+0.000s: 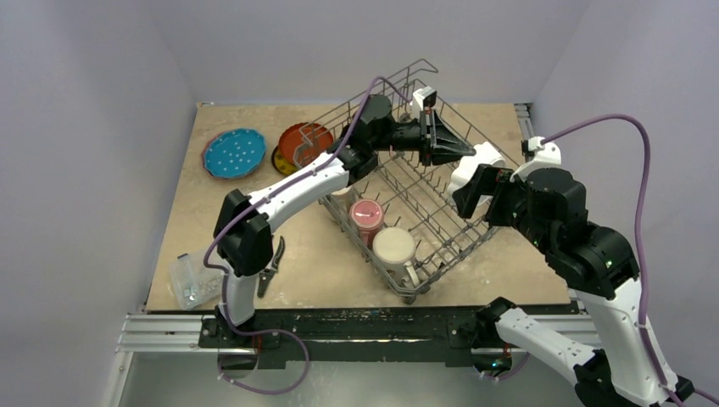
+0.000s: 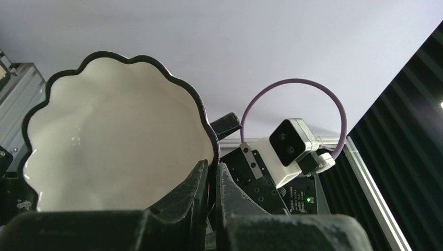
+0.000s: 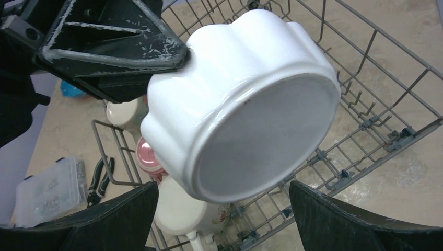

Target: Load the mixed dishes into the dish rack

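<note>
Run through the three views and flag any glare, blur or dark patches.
Top external: even soft light, sharp throughout, no strong glare. Left wrist: the white fluted bowl is bright and crisp, the left gripper's fingers dark and soft-focus along the bottom. Right wrist: streaks of glare on the bowl's side, the right gripper's fingers blurred at the bottom.

A pair of black-handled pliers point(image 1: 270, 270) lies flat on the pale beige wood-grain tabletop point(image 1: 191, 195) near its near-left corner. Just to their left, apart from them, sits a clear lidded plastic box point(image 1: 191, 280) holding what may be small metal parts, too small to make out. A silver aluminium rail point(image 1: 161, 331) runs along the table's near edge, and plain pale lavender walls point(image 1: 85, 127) stand around it.
</note>
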